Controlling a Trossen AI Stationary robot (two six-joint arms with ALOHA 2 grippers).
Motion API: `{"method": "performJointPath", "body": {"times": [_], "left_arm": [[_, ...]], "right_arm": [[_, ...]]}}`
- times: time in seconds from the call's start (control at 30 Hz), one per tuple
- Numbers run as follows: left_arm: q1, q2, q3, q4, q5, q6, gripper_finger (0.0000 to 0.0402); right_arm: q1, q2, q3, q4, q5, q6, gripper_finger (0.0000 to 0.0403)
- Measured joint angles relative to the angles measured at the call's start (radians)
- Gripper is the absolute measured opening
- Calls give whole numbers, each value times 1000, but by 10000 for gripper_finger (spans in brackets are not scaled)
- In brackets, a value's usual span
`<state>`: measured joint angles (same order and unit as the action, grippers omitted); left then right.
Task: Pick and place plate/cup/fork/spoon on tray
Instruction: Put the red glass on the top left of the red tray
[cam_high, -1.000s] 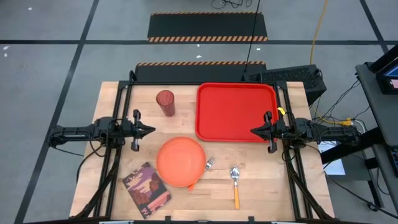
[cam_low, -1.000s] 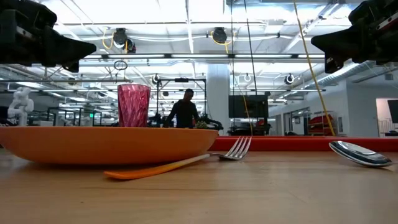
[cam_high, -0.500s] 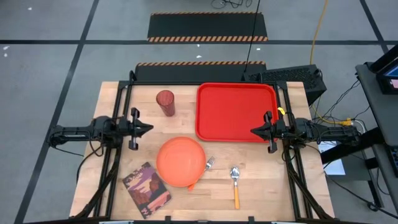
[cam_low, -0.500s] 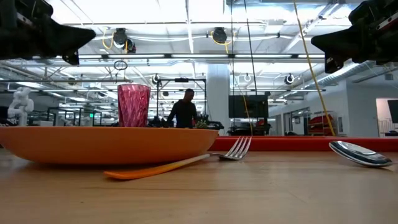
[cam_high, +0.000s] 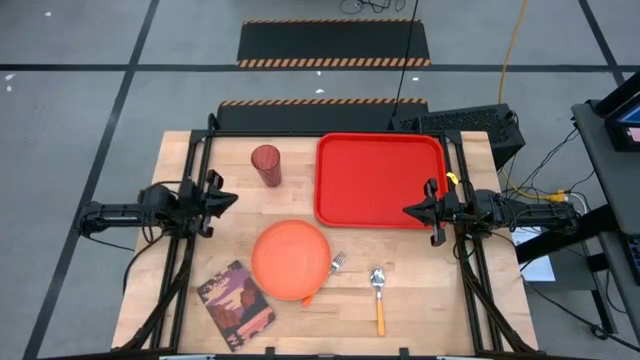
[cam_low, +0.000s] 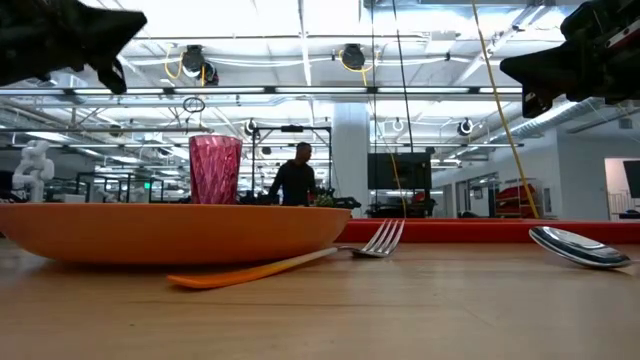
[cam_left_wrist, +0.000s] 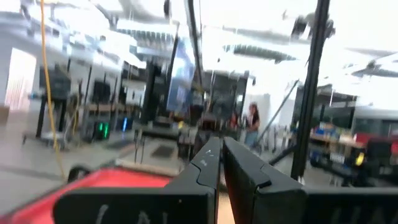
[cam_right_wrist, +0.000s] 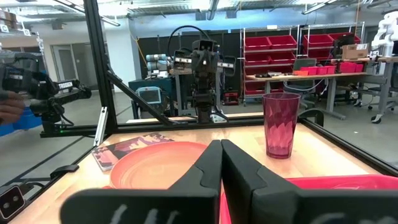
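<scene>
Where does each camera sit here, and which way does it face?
High: overhead, straight down; both arms, tray, plate.
Low: table height, level across; plate rim, fork, grippers above.
Left wrist: past its shut left gripper into the room.
Right wrist: past its shut right gripper toward cup.
Shared: high, low and right wrist show the cup.

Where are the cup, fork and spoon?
cup (cam_high: 266, 164), high view, on its rim.
fork (cam_high: 337, 263), high view, on its tines.
spoon (cam_high: 377, 277), high view, on its bowl.
</scene>
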<state>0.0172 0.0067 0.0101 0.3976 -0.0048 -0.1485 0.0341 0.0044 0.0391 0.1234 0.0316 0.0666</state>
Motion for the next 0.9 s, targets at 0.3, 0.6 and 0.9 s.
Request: {"method": "performJointPath", "body": {"times": [0.3, 0.6, 0.9], "left_arm": [[0, 21, 156, -15, 3, 83, 24], [0, 264, 555, -256, 12, 177, 24], [0, 593, 978, -562, -74, 306, 24]], "right_arm": [[0, 6, 0, -1, -1, 55, 0], [0, 6, 0, 0, 76, 0, 0], [0, 9, 0, 0, 160, -41, 0]]}}
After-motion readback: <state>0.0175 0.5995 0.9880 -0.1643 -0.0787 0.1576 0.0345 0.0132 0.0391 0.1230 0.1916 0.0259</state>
